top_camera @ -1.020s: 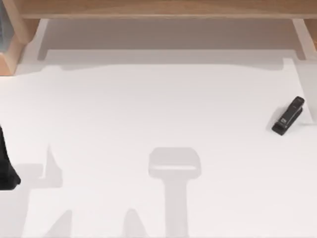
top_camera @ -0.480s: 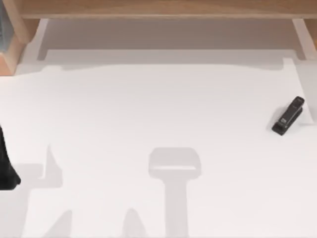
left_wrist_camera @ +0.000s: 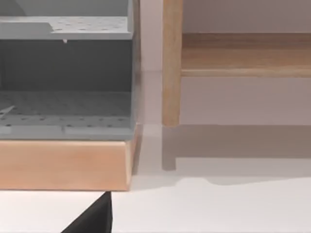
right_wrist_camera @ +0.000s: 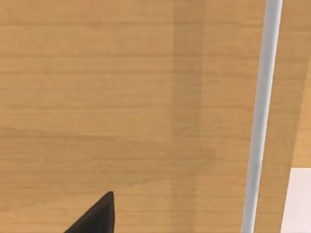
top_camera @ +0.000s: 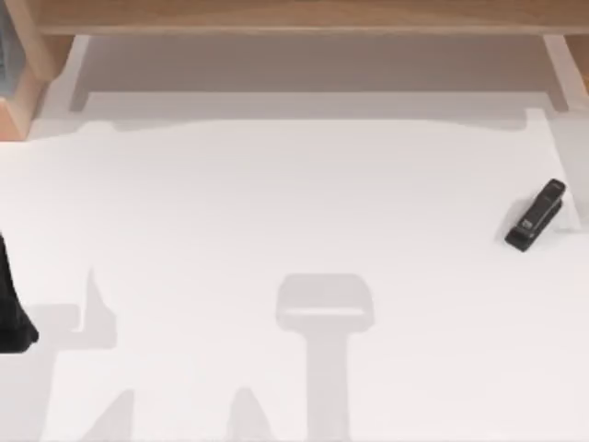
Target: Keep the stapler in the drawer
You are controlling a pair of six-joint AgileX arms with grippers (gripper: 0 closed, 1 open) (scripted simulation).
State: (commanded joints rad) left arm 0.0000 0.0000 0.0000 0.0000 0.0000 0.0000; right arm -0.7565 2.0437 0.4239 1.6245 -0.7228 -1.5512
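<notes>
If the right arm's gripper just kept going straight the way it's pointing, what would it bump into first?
Most likely the wooden panel facing it in the right wrist view, with a pale vertical bar off to one side. A dark tip of the right gripper points toward that wood. How far off it is remains unclear.

The top view looks straight down on the white bench [top_camera: 276,203], its far edge meeting a wooden frame [top_camera: 304,17]. The left wrist view faces that frame [left_wrist_camera: 172,63] low and level, close by. The right wrist view presses close against wood panelling [right_wrist_camera: 121,97].
</notes>
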